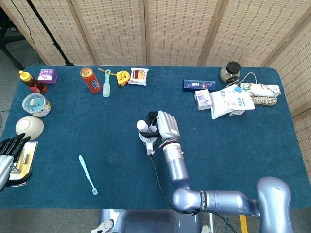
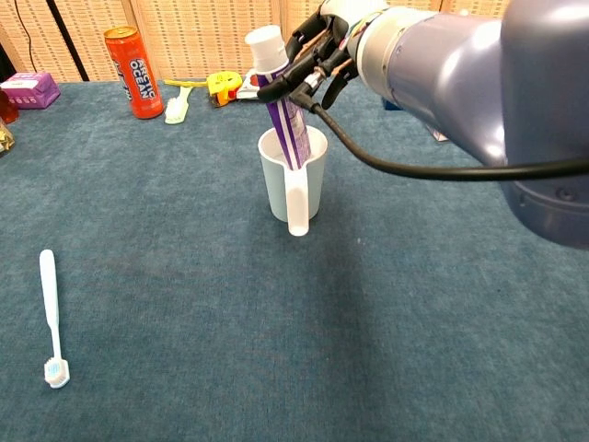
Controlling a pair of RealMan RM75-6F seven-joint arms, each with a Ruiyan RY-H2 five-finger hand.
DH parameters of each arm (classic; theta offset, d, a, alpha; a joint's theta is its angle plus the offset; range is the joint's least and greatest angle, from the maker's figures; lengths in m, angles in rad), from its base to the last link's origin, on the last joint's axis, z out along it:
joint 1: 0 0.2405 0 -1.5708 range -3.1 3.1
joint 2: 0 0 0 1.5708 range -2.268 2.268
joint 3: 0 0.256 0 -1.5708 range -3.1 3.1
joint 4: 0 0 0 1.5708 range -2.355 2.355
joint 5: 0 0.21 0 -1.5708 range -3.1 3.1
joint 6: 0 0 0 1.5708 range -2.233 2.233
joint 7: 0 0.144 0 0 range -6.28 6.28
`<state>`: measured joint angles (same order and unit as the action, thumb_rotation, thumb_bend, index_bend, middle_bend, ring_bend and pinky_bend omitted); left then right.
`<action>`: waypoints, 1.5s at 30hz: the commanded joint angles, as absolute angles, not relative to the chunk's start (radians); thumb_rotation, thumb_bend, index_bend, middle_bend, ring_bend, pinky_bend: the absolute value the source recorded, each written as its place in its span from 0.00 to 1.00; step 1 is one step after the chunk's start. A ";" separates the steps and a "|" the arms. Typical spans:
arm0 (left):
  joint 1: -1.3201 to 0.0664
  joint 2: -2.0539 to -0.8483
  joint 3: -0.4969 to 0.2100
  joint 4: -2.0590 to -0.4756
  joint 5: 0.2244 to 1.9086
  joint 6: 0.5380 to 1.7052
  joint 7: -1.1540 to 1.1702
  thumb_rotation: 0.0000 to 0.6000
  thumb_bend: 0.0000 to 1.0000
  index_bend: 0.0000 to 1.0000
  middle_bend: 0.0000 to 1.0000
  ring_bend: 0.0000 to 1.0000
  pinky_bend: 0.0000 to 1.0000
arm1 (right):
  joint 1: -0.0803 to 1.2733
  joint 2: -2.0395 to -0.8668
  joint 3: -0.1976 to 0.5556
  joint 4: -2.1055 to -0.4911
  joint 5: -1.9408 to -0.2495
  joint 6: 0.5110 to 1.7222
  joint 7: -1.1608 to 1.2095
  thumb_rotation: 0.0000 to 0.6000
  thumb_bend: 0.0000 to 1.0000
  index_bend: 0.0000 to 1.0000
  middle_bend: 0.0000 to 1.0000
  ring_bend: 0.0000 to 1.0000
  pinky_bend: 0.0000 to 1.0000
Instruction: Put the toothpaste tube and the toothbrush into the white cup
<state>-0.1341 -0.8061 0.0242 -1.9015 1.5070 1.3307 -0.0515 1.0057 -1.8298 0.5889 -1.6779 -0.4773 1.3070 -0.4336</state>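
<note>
The white cup stands mid-table, its handle facing the chest camera. A purple-striped toothpaste tube with a white cap stands in it, cap up, its lower end inside the cup. My right hand grips the tube's upper part just above the rim; in the head view the right hand covers part of the cup. The light blue toothbrush lies flat on the cloth at the front left, also seen as the toothbrush. My left hand hovers over the table's left edge, fingers apart, holding nothing.
A red can, a green brush, a yellow tape measure and a snack packet line the back. A bowl, a jar and a small tray sit at the left. Boxes and packets lie back right.
</note>
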 commanded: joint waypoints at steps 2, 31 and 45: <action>-0.135 -0.806 0.025 -1.901 1.507 1.329 -0.052 1.00 0.20 0.00 0.00 0.00 0.00 | 0.995 -1.835 0.576 -1.648 -0.477 1.271 -0.408 1.00 0.35 0.64 0.60 0.52 0.47; -0.139 -0.805 0.028 -1.898 1.521 1.325 -0.061 1.00 0.20 0.00 0.00 0.00 0.00 | 0.890 -1.732 0.461 -1.762 -0.652 1.177 -0.319 1.00 0.35 0.16 0.09 0.04 0.10; -0.197 -0.891 0.037 -1.732 1.728 1.342 -0.108 1.00 0.20 0.00 0.00 0.00 0.00 | 0.563 -1.189 0.299 -2.053 -1.038 1.253 -0.233 1.00 0.35 0.06 0.00 0.00 0.00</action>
